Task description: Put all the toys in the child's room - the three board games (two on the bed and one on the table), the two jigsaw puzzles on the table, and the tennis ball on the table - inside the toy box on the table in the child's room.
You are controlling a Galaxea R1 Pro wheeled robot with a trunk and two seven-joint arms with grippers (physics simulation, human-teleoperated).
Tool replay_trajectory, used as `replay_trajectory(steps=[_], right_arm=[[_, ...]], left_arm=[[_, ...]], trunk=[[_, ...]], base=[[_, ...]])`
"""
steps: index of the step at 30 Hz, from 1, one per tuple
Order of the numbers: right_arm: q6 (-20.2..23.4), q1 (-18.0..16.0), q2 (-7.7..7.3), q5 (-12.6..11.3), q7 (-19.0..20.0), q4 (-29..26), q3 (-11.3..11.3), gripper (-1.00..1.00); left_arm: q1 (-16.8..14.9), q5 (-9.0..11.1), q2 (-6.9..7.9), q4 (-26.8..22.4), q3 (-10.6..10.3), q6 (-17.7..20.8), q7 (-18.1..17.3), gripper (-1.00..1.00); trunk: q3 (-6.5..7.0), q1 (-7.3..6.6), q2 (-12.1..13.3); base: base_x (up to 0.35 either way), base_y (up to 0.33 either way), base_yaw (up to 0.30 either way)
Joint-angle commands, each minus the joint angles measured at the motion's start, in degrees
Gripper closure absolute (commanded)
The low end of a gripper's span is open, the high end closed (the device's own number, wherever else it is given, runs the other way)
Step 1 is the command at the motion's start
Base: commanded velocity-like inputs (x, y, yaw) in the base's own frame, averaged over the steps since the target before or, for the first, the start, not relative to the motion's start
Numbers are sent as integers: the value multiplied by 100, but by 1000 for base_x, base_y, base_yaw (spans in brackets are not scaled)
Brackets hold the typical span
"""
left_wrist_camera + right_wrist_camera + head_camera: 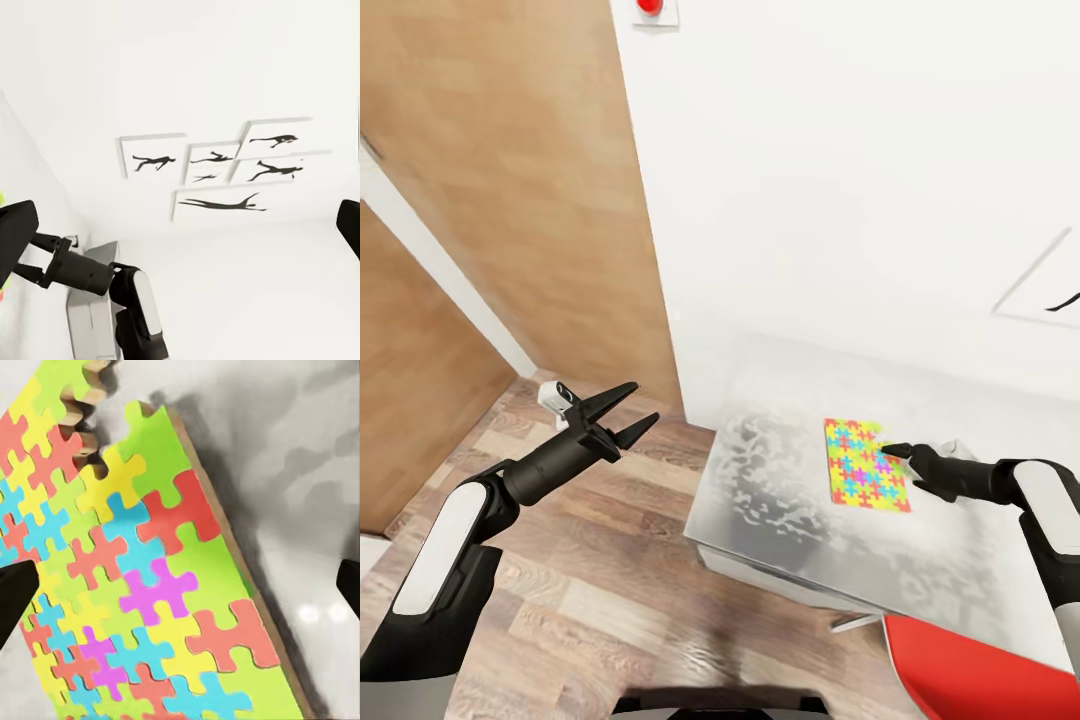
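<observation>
Right tool (887, 449) hangs spread wide just above jigsaw puzzle (865, 465) on the table (780, 520), gripping nothing.

Jigsaw puzzle (866, 465): 1. Table (780, 520): 1. Red wall button (649, 6): 1. Silhouette sports pictures (225, 169): about 6. Grippers: 2, left (628, 411), right (892, 450).

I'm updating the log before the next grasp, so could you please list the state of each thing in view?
jigsaw puzzle: flat on the table, not gripped.
right gripper: jaws open, tips over the puzzle's edge.
left gripper: jaws open, empty, above the floor.
wardrobe door: closed.
</observation>
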Motion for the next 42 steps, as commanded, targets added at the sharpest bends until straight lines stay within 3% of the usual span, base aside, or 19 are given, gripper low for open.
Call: replay_trajectory(steps=[1, 23, 42], right_arm=[[9, 4, 2, -134, -56, -3, -2, -100], [9, 4, 2, -135, -56, -2, -9, -100], [9, 4, -27, -148, -49, -30, -65, -100]], left_arm=[[-7, -30, 2, 5, -7, 7, -40, -100], [-7, -28, 2, 5, -12, 7, -40, -100], [-7, -29, 2, 4, -16, 7, -40, -100]], trunk=[[-9, 21, -7], [-9, 21, -7], [-9, 21, -7]], base=[[-1, 0, 244], [0, 0, 265], [0, 0, 45]])
